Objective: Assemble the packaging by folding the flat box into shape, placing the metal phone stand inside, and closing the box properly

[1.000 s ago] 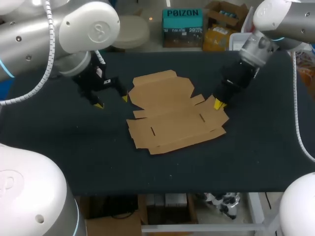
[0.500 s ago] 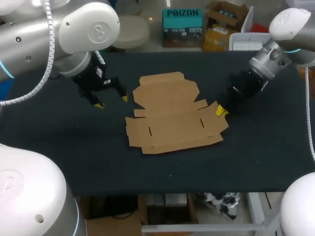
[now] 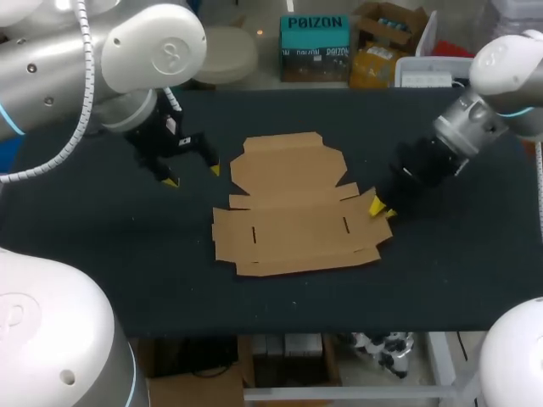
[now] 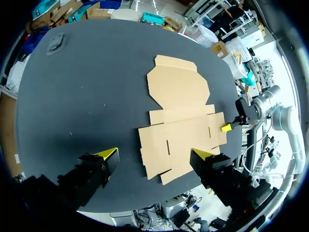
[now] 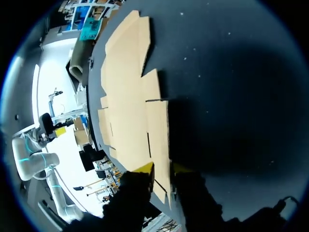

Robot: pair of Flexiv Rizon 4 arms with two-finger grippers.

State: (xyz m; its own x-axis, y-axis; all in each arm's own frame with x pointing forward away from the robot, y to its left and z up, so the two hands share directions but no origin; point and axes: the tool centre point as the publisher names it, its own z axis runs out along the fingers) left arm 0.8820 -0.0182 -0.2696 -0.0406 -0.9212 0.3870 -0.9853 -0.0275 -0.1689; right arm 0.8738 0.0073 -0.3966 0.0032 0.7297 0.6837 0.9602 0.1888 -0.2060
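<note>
Flat box (image 3: 293, 212) lies unfolded mid-frame on bench (image 3: 102, 254). Right gripper (image 3: 378, 208) fingers straddle its right-side flap. Left gripper (image 3: 193, 175) fingers spread wide, upper left, clear of it. Folding step, barely begun; next probably needs that flap raised upright.

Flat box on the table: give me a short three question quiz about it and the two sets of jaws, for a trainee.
1. True or false: the flat box has already been folded into shape.
2. Which jaws have an edge flap of the flat box between them? A the left jaws, B the right jaws, C neither.
3. Fill in the missing word: the left jaws stand ____ beside the flat box, with nothing between them.
Key: 1 false, it lies spread out flat; 2 B; 3 open.
</note>
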